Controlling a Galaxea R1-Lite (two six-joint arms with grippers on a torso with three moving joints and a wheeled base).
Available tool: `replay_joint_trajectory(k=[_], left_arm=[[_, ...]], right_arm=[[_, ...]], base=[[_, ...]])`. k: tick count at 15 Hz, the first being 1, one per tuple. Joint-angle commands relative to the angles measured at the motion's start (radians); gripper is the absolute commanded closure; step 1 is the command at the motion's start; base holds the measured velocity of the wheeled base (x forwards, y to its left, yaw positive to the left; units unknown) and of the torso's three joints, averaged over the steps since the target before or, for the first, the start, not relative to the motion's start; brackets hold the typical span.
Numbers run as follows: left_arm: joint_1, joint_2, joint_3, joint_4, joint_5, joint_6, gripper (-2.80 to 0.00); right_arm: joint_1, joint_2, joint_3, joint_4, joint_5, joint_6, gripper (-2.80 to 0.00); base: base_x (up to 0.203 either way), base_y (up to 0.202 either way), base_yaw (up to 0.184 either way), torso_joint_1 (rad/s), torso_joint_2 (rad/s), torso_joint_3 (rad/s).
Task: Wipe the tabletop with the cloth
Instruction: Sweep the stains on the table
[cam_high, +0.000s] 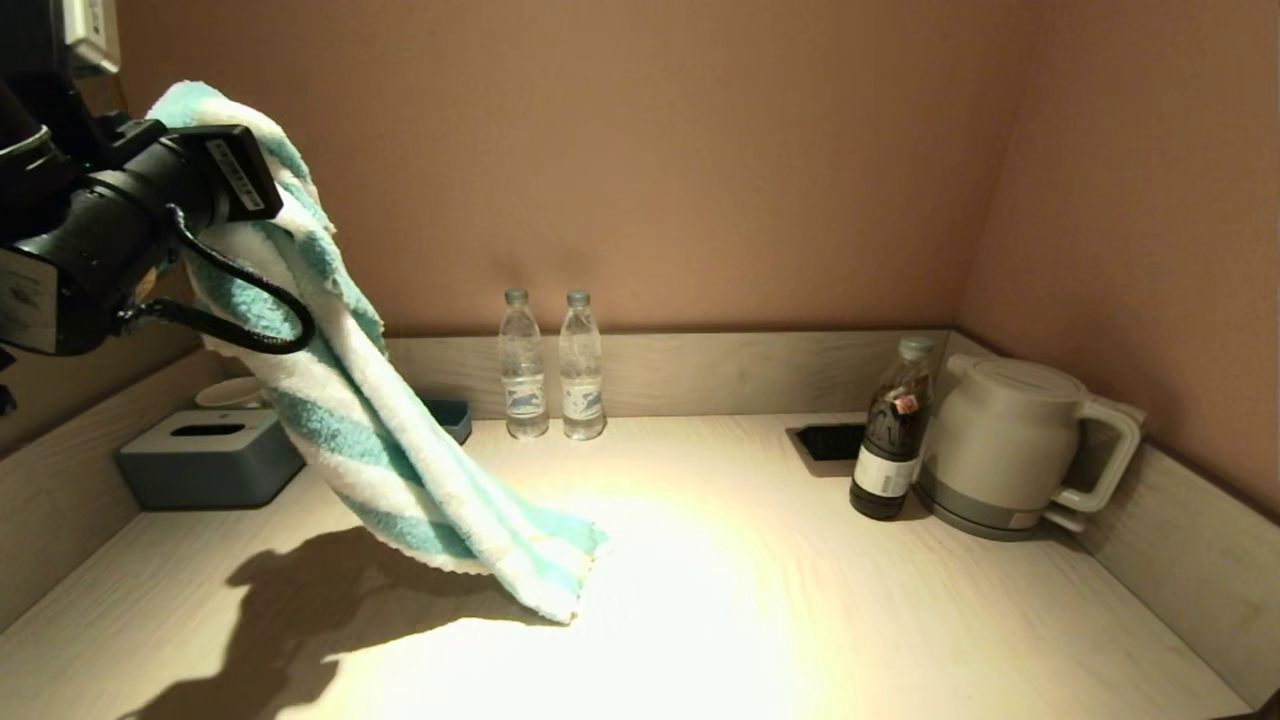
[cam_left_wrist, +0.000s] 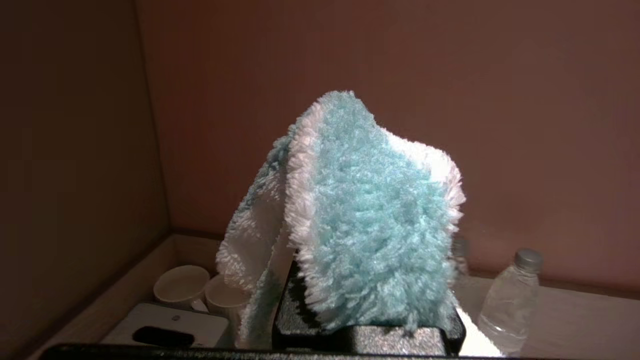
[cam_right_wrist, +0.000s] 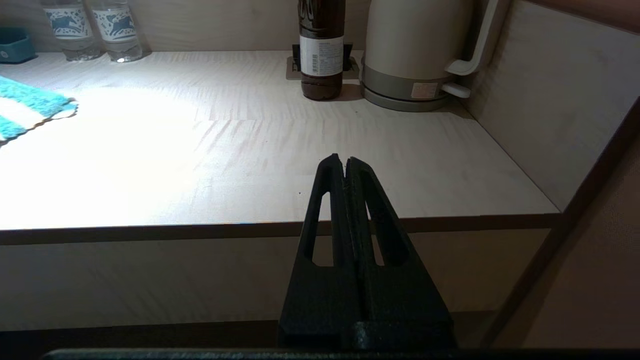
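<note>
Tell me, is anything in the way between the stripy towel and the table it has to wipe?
Nothing visible is. The left tool holds the cloth up high, and its bottom corner hangs right at the bare middle of the tabletop. The bottles, kettle and tissue box stand along the edges.

You won't find any wording you can actually read here. The two clear water bottles (cam_right_wrist: 92, 27) carry white labels with a dark blue leaping-animal picture, but their lettering is too small to make out. The dark bottle (cam_right_wrist: 322, 47) well ahead of the right fingers (cam_right_wrist: 332, 172) has a white label with a barcode and fine print, none of it legible. The kettle (cam_right_wrist: 417, 50) beside that bottle bears a small pale sticker on its base, also unreadable.
</note>
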Motion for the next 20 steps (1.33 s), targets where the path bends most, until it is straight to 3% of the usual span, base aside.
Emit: replay_joint_trajectory(k=[1, 4, 9, 12, 20], left_arm=[[0.042, -0.012, 0.001, -0.004, 0.004, 0.011, 0.0], [0.143, -0.011, 0.001, -0.004, 0.001, 0.03, 0.0], [0.149, -0.008, 0.019, 0.008, 0.002, 0.044, 0.0], [0.145, 0.004, 0.083, 0.088, -0.001, 0.055, 0.0], [0.144, 0.058, 0.178, 0.302, 0.014, -0.025, 0.0]], right_arm=[[0.0, 0.001, 0.0, -0.001, 0.0, 0.0, 0.0], [0.0, 0.001, 0.0, -0.001, 0.0, 0.0, 0.0], [0.0, 0.001, 0.0, -0.001, -0.001, 0.0, 0.0], [0.0, 0.001, 0.0, -0.001, 0.0, 0.0, 0.0], [0.0, 0.001, 0.0, -0.001, 0.0, 0.0, 0.0]], base=[[0.0, 0.0, 0.0, 0.0, 0.0, 0.0], [0.0, 0.0, 0.0, 0.0, 0.0, 0.0], [0.0, 0.0, 0.0, 0.0, 0.0, 0.0], [0.0, 0.0, 0.0, 0.0, 0.0, 0.0], [0.0, 0.0, 0.0, 0.0, 0.0, 0.0]])
